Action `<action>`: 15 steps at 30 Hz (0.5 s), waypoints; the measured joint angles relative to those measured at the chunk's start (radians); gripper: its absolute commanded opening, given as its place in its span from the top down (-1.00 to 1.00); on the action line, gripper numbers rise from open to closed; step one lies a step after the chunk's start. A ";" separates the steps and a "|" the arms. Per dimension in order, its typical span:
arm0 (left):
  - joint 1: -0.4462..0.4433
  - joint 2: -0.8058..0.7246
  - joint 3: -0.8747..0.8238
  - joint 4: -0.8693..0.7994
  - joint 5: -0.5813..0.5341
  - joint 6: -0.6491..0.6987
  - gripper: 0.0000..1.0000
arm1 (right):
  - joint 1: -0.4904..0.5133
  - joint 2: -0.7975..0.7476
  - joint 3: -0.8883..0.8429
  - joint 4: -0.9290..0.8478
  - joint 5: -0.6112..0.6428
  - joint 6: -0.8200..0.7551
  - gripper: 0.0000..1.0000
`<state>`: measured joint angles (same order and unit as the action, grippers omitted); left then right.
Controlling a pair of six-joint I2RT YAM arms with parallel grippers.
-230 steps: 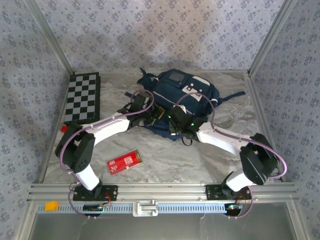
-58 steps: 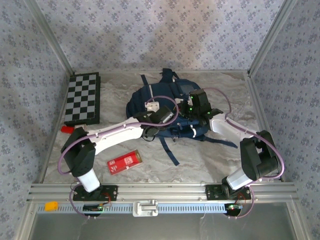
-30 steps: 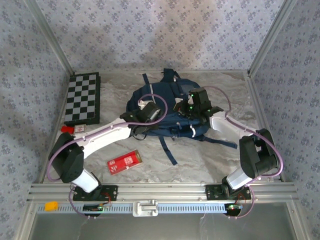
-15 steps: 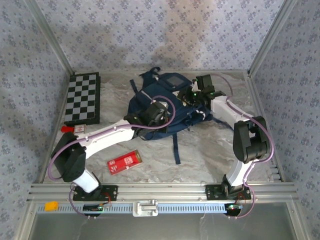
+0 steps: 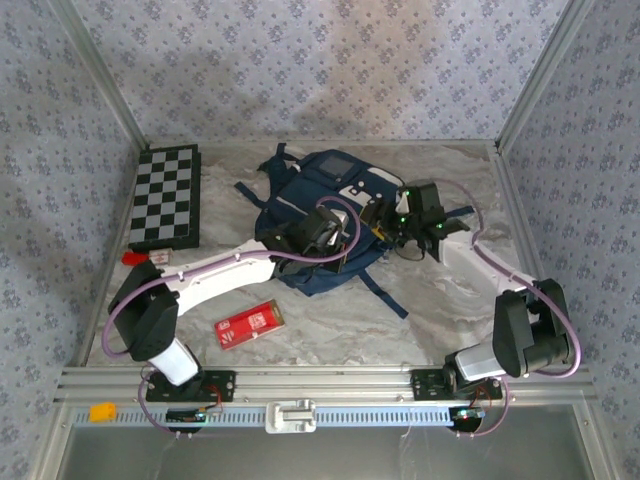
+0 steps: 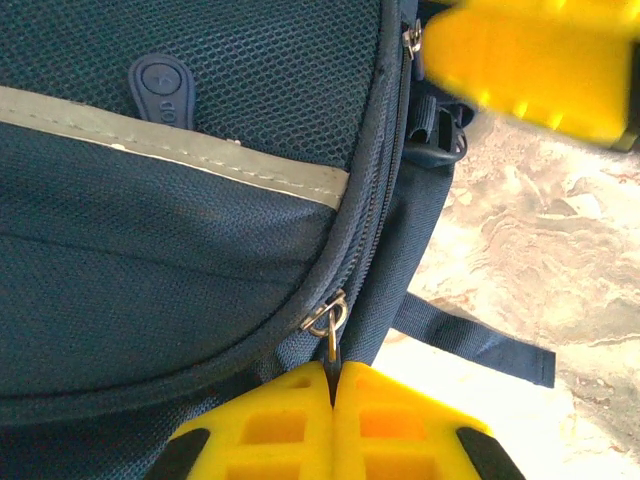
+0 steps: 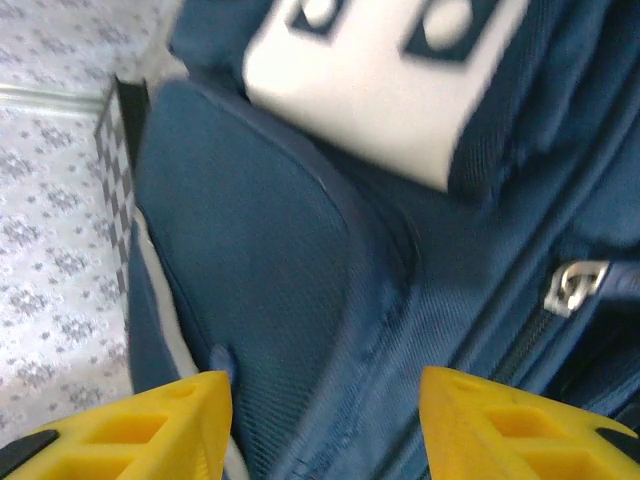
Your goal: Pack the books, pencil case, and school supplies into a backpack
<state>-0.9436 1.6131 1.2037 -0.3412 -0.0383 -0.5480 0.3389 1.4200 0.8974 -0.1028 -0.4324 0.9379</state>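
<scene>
Left fingers (image 6: 275, 425) pinch a zip pull (image 6: 328, 322) on the backpack (image 5: 300, 195) — right fingers (image 7: 500, 425) spread wide.
Big blue backpack lies mid-worktop (image 5: 440, 300), toward the back. Right fingers hang at its right side, near a white patch. Red pencil case (image 5: 250, 323) lies nearer the front, apart from the bag — chequered board (image 5: 165, 195) sits far left.

Both are the same build: the left arm (image 5: 215, 268) and right arm (image 5: 468, 262) have white links, chunky black joints and purple cables (image 5: 345, 215) looping alongside. Tiny green lights (image 5: 402, 214) glow on the right wrist. The fingers (image 6: 300, 395) are bright yellow plastic with rectangular cut-outs.
</scene>
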 measured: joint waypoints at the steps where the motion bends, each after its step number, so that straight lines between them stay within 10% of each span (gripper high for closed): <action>1: 0.000 0.001 0.000 0.000 0.001 0.002 1.00 | 0.017 0.001 -0.021 0.016 -0.001 0.027 -0.03; 15: 0.001 0.003 0.011 -0.034 0.000 0.058 1.00 | 0.084 0.002 -0.079 0.148 0.036 0.153 0.96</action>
<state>-0.9428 1.6165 1.2152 -0.3748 -0.0387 -0.4896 0.4225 1.4223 0.8181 0.0448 -0.3965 1.0912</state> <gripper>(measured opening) 0.044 0.082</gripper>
